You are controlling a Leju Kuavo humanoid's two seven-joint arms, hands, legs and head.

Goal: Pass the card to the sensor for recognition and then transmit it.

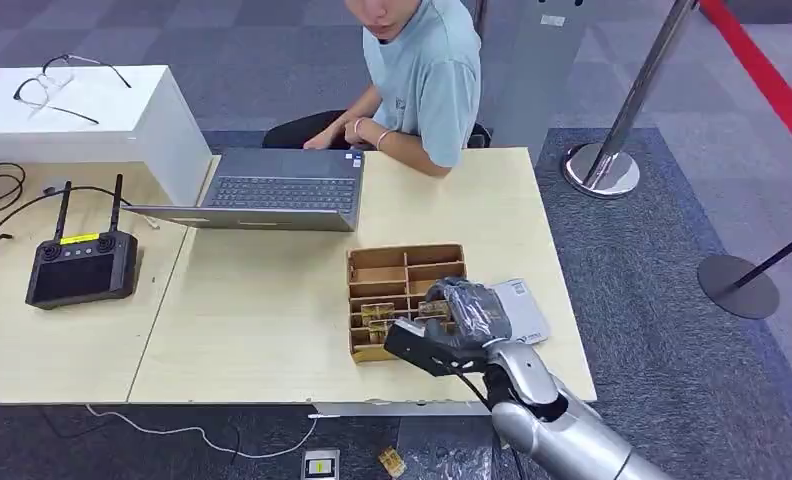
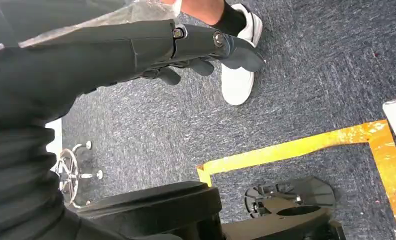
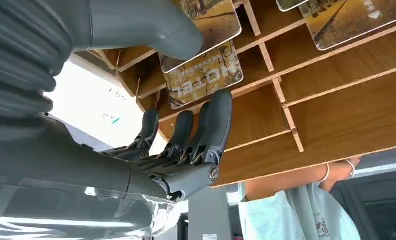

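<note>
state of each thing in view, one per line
laptop: lid open, lying flat
wooden tray: cards in near compartments, far ones empty
right robot hand: over the tray, fingers apart, holding nothing
left robot hand: hanging over the floor, holding nothing
glasses: unfolded

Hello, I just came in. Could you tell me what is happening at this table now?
The robot's right hand is reaching into a wooden divided tray on the table, its fingers around a printed card there; a firm grip is not clear yet. Its left hand hangs over the carpet, holding nothing. A person sits across the table beside an open laptop. A white flat device lies right of the tray.
</note>
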